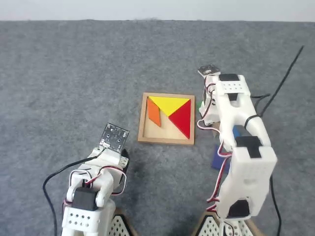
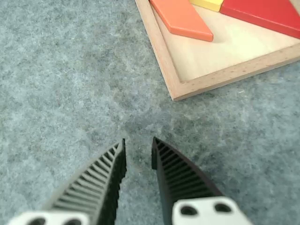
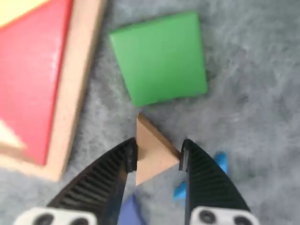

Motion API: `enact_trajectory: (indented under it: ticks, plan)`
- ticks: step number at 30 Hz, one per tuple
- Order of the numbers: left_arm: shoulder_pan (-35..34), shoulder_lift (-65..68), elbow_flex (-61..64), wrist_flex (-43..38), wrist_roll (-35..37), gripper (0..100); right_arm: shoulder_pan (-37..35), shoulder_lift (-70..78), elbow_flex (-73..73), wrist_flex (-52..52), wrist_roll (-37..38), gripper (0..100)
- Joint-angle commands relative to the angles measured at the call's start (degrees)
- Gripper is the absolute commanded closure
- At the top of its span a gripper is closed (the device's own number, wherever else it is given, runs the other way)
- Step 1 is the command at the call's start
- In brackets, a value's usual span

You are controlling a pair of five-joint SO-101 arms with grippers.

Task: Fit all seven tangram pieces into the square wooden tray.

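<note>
**While the right jaws pinch a tan triangle (image 3: pixel 152 157), three pieces lie in the tray (image 1: pixel 165 141)**

As the right wrist view has it, the tan triangle sits squarely between the right jaws. One ribbed tip presses against each of its sides, so they are clenched on it. One corner of the triangle pokes out past the tips toward the green square (image 3: pixel 159 58), which lies just beyond on the grey surface (image 1: pixel 74 73), close to the tray's outer rim but not touching it. Whether the triangle is lifted or rests on the surface cannot be told. A light blue piece (image 3: pixel 218 164) shows beside one tip and a dark blue piece (image 3: pixel 129 211) under the other, both partly hidden.

From the high view, the right arm stretches along the tray's right-hand side, with the dark blue piece (image 1: pixel 219 158) showing beneath it.

Inside the tray lie three pieces:
- The yellow triangle (image 1: pixel 169 104) is against the far edge.
- The red triangle (image 1: pixel 182 119) is against the right edge, meeting the yellow one along a slanted side.
- The orange parallelogram (image 1: pixel 153 115) is along the left edge.

The near part of the tray floor is bare wood.

The left jaws hang low over the surface near the tray's corner (image 2: pixel 176 93) but clear of it. They are released — a narrow gap between the tips, with nothing held.
</note>
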Motion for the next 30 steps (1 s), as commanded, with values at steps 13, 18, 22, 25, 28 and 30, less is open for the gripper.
enact_trajectory:
  ticks: [13, 18, 22, 25, 28, 30]
  plan:
    - [0.09, 0.09, -0.4, -0.18, 0.35, 91, -20.97, -20.53, 7.65, -6.37, -12.4, 86.9]
    - [0.09, 0.09, -0.4, -0.18, 0.35, 91, -22.99, -10.42, -1.93, -6.46, -15.74, 86.9]
    - [0.09, 0.09, -0.4, -0.18, 0.35, 91, -23.6, -1.71, -12.04, -3.12, -16.09, 86.9]
    - [0.09, 0.09, -0.4, -0.18, 0.35, 91, -24.75, 3.3, -17.76, -1.27, -16.09, 86.7]
    - [0.09, 0.09, -0.4, -0.18, 0.35, 91, -25.71, 7.16, -20.84, -1.1, -16.09, 86.5]
    - [0.09, 0.09, -0.4, -0.18, 0.35, 91, -26.07, 9.19, -22.07, -1.1, -15.91, 86.4]
